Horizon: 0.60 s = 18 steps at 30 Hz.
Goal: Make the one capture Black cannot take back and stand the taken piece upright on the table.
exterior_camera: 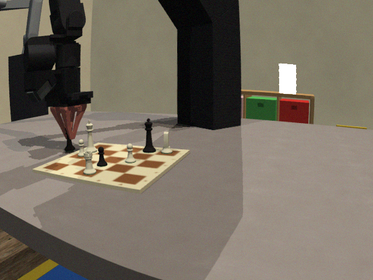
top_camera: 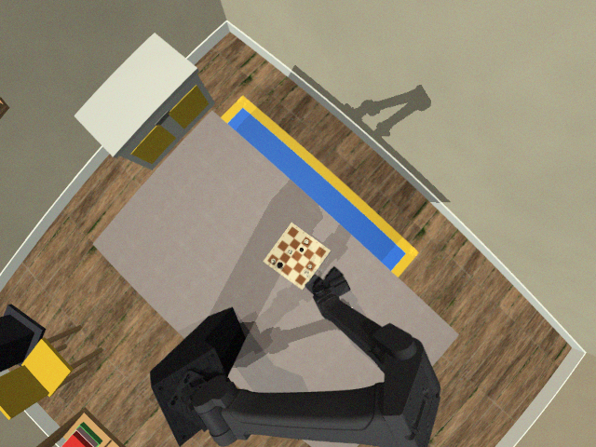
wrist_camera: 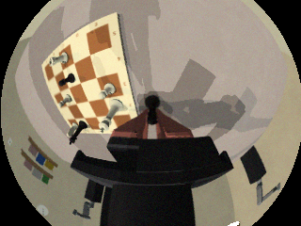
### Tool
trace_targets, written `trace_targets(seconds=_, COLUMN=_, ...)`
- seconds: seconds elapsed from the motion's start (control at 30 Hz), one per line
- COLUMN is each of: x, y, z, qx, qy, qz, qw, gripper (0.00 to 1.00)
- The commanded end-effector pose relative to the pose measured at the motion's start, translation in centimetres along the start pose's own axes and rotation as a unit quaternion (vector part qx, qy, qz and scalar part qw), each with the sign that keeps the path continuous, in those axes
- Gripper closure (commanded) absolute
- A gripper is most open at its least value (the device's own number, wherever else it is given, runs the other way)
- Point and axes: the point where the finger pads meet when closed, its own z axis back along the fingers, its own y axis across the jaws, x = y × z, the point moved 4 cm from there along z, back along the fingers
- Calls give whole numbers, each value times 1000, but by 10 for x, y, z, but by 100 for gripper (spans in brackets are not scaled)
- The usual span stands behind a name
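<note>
top view: my arm [top_camera: 365,336] reaches across the grey table [top_camera: 192,202] and my gripper [top_camera: 315,282] sits just off the near corner of the chessboard [top_camera: 296,254]. the gripper body hides what is under it. on the board i can make out two dark pieces and several pale ones, too small to name.

exterior view: my gripper [exterior_camera: 69,135] points straight down, its reddish fingers [exterior_camera: 64,122] pinched narrow on the top of a black piece [exterior_camera: 69,146]. the piece stands upright, its base on or just above the table top beside the board's far-left edge, off the squares; i cannot tell if it touches. on the board: white king [exterior_camera: 90,137], a small white pawn [exterior_camera: 81,147] beside it, a white rook [exterior_camera: 88,163] nearer the camera, a black pawn [exterior_camera: 101,156], another white pawn [exterior_camera: 129,153], the black king [exterior_camera: 148,136] and a white knight [exterior_camera: 165,142] at the right end. all upright.

wrist view: the held piece [wrist_camera: 152,102] shows as a dark round base beyond my fingertips, over bare table to the right of the board [wrist_camera: 88,75].
</note>
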Motion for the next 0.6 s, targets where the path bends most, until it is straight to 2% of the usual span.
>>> trace_targets(seconds=0.0, x=-6, y=-5, z=-3, qx=-3, qy=0, qz=1, qw=1000, gripper=100)
trace_targets(seconds=0.57, x=-8, y=-4, z=-3, qx=-2, qy=1, qz=4, qw=1000, gripper=100)
